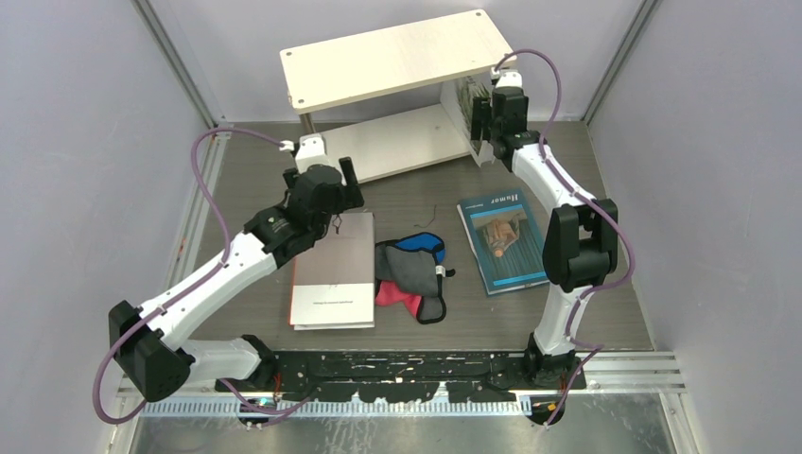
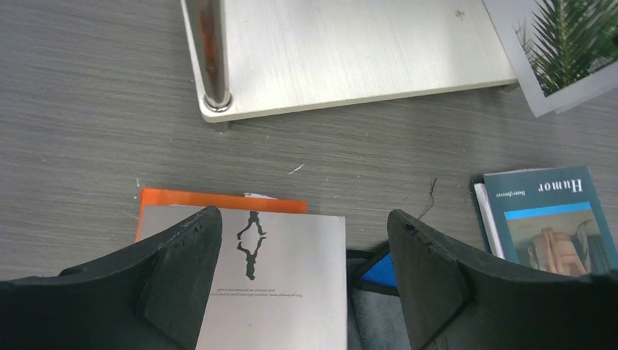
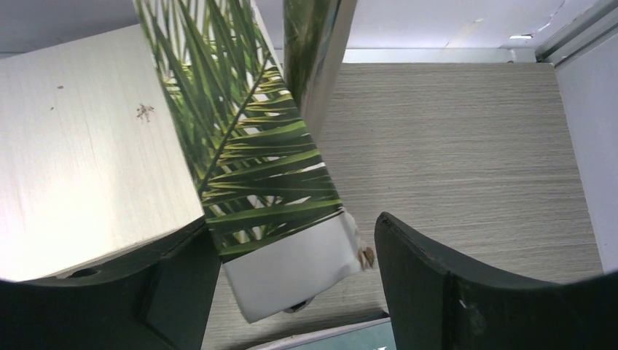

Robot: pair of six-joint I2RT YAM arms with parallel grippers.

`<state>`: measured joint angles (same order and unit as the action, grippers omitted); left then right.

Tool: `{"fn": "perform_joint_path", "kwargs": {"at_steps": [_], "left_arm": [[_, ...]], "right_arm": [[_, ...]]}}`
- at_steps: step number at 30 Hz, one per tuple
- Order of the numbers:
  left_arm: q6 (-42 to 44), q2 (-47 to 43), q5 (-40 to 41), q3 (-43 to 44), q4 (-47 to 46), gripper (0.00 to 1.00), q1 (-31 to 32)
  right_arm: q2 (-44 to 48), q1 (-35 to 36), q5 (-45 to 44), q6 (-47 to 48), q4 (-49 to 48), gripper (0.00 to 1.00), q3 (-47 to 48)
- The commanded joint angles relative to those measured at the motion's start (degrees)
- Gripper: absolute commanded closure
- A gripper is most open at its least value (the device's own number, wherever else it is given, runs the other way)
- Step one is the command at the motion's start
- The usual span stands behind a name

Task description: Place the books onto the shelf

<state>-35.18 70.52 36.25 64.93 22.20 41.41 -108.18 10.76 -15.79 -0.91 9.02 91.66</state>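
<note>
Right wrist: right gripper spread around plant book at shelf edge; back out straight, not tip it. Left gripper spread above grey book.

Two arms, same build, side by side. The left arm has glossy white shells on its long links and chunky matte black housings at the joints. The right arm matches it, white tubes and black blocks. A mauve cable loops along the left one, caught by a small white clip, and a second mauve cable arcs along the right. The left gripper has broad, curved black fingers with faintly grainy pads. The right gripper has the same black fingers, with one small round hole near a finger's root.
</note>
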Motion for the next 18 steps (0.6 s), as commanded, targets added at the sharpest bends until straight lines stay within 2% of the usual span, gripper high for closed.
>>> {"fn": "perform_joint_path", "kwargs": {"at_steps": [1, 7, 13, 18], "left_arm": [[6.27, -1.50, -6.78, 3.66, -1.40, 0.16, -0.01], [13.93, -0.69, -18.51, 8.72, 4.50, 0.17, 0.10], [19.00, 1.39, -26.75, 13.10, 11.07, 0.17, 2.30], [23.58, 6.15, -27.22, 17.36, 18.21, 0.16, 8.78]], "right_arm": [[5.66, -0.08, 1.83, -1.34, -1.79, 0.21, 1.57], [8.63, -0.06, 4.29, -3.33, -1.64, 0.17, 0.03], [12.20, 0.19, 4.34, -4.69, -1.10, 0.16, -2.53], [16.93, 0.41, 2.59, -6.39, -0.35, 0.16, -5.68]]}}
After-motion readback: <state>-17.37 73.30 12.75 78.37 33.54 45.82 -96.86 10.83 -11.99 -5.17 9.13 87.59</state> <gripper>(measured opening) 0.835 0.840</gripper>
